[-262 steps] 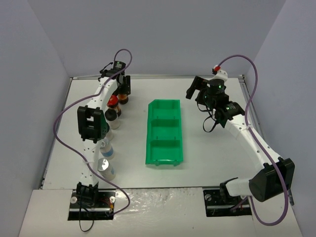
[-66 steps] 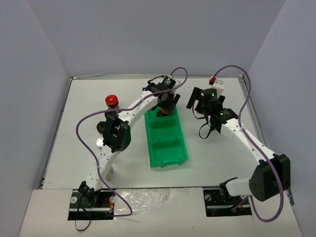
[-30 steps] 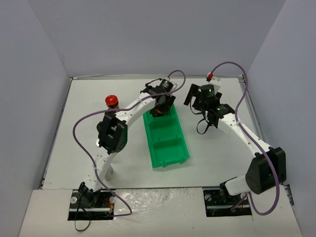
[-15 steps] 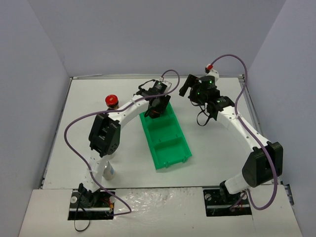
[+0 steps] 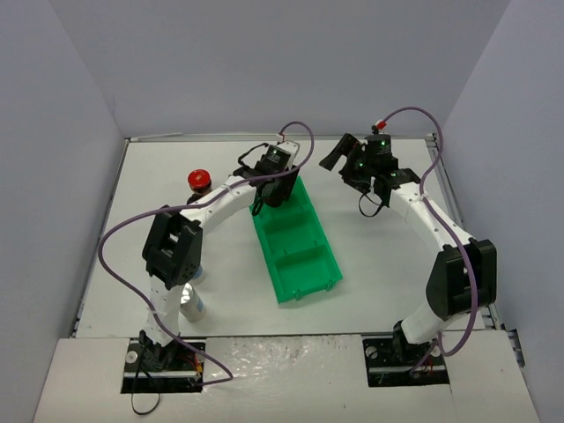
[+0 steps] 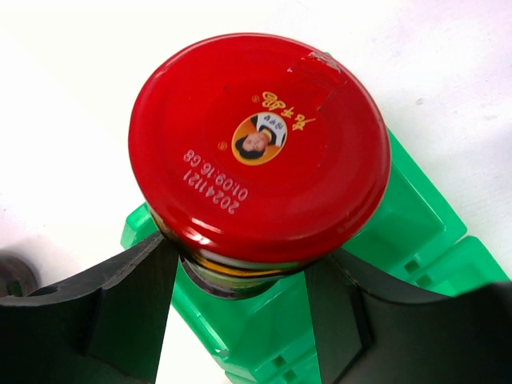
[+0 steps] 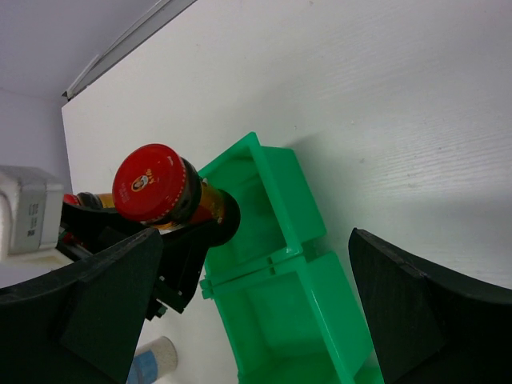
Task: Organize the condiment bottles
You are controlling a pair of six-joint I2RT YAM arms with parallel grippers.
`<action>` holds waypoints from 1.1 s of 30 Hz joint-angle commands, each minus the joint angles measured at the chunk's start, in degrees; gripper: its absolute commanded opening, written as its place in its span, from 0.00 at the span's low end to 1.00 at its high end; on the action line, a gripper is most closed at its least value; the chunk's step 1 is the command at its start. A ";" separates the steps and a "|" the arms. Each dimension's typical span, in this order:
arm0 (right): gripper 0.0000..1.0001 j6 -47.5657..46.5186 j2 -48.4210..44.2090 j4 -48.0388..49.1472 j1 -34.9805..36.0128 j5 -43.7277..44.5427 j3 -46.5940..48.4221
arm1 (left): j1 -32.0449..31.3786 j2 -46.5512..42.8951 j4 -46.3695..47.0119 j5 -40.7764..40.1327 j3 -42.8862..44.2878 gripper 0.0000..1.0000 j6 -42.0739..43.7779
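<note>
Grip: left fingers (image 6: 120,312) clenched just under cap of dark jar with red cap (image 6: 260,148). Jar sits over end compartment of green bin (image 5: 310,289), the end farthest from arm bases; contact with bin floor not discernible. Right fingers (image 7: 420,308) spread wide, grasping nothing, above counter (image 5: 388,264) near bin's far end, to its right. Second red-capped jar (image 5: 199,181) stands on counter left of bin; silver-capped bottle (image 5: 189,301) near left arm base.
</note>
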 commanded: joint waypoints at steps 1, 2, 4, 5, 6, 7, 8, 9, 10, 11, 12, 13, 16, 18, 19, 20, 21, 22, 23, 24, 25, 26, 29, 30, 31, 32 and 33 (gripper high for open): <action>1.00 2.31 1.17 4.12 -1.04 -6.30 3.96 | 0.65 -7.60 14.58 0.33 -0.94 0.00 -1.72; 1.00 2.37 1.47 4.12 -1.07 -6.79 4.30 | 0.70 -7.46 16.55 1.01 -1.93 0.00 -2.09; 1.00 2.43 1.81 4.12 -0.98 -7.22 4.75 | 0.76 -7.15 19.43 2.05 -3.77 0.00 -3.03; 1.00 2.47 1.95 4.12 -0.99 -7.35 4.83 | 0.85 -7.10 19.81 2.60 -4.53 0.00 -3.68; 1.00 2.32 1.96 4.12 -1.04 -7.31 4.88 | 0.95 -6.79 21.87 3.66 -5.59 0.00 -4.54; 1.00 2.15 1.96 4.12 -1.07 -7.28 4.89 | 0.98 -6.51 23.89 4.50 -6.57 0.00 -5.20; 1.00 1.94 1.96 4.12 -1.07 -7.28 4.84 | 0.93 -6.26 25.84 5.07 -7.45 0.00 -5.62; 1.00 1.85 1.99 4.12 -1.07 -7.31 4.75 | 0.95 -6.11 27.23 5.44 -8.73 0.00 -6.02; 1.00 1.80 2.04 4.12 -1.07 -7.36 4.66 | 1.00 -6.01 28.43 5.74 -10.17 0.00 -6.42; 1.00 1.71 2.13 4.12 -1.07 -7.53 4.57 | 1.00 -5.92 29.40 5.76 -11.07 0.00 -6.68; 1.00 1.44 2.13 4.12 -1.07 -7.74 4.36 | 0.94 -5.99 31.54 6.43 -12.80 0.00 -7.17; 1.00 1.23 2.17 4.12 -1.07 -7.89 4.13 | 1.00 -6.09 33.68 7.15 -13.95 0.00 -7.48; 1.00 0.76 2.50 4.04 -1.08 -8.38 3.57 | 1.08 -6.20 39.11 8.13 -17.80 0.00 -8.03; 1.00 0.31 2.65 4.04 -1.16 -8.77 3.17 | 1.09 -6.11 41.74 8.13 -20.04 0.00 -8.11; 1.00 0.14 2.70 4.04 -1.16 -8.97 3.08 | 1.05 -5.98 43.12 8.37 -21.12 0.00 -8.03; 1.00 -0.03 2.74 4.04 -1.16 -9.18 2.99 | 1.01 -5.85 44.48 8.62 -22.22 0.00 -7.94; 1.00 -0.17 2.68 3.91 -1.22 -9.46 2.86 | 1.00 -5.77 44.91 8.65 -22.74 0.00 -7.87; 1.00 -0.40 2.66 3.86 -1.30 -9.62 2.75 | 1.00 -5.40 45.01 8.66 -23.18 0.00 -7.90; 1.00 -0.61 2.70 3.82 -1.37 -9.69 2.72 | 1.00 -4.98 44.97 8.86 -23.45 0.00 -7.93; 1.00 -0.76 2.75 3.76 -1.43 -9.74 2.72 | 0.99 -4.66 44.90 9.12 -23.62 0.00 -7.93; 1.00 -0.81 2.75 3.72 -1.48 -9.74 2.72 | 0.95 -4.52 44.76 9.26 -23.71 0.00 -7.93; 1.00 -0.87 2.79 3.66 -1.51 -9.74 2.72 | 0.93 -4.13 44.16 9.52 -23.61 0.00 -7.86; 1.00 -1.10 3.05 3.51 -1.51 -9.66 2.72 | 1.04 -1.71 39.97 11.07 -21.68 0.00 -7.20; 1.00 -1.17 3.09 3.51 -1.51 -9.59 2.72 | 1.08 -1.05 38.75 11.63 -20.82 0.00 -6.96; 1.00 -1.19 3.10 3.51 -1.51 -9.43 2.67 | 1.09 -0.10 37.03 12.36 -19.62 0.00 -6.65; 1.00 -1.21 3.10 3.51 -1.51 -9.23 2.59 | 1.09 0.97 35.12 13.13 -18.18 0.00 -6.33; 1.00 -1.27 3.10 3.51 -1.51 -9.06 2.47 | 1.09 2.03 33.30 13.84 -16.60 0.00 -6.03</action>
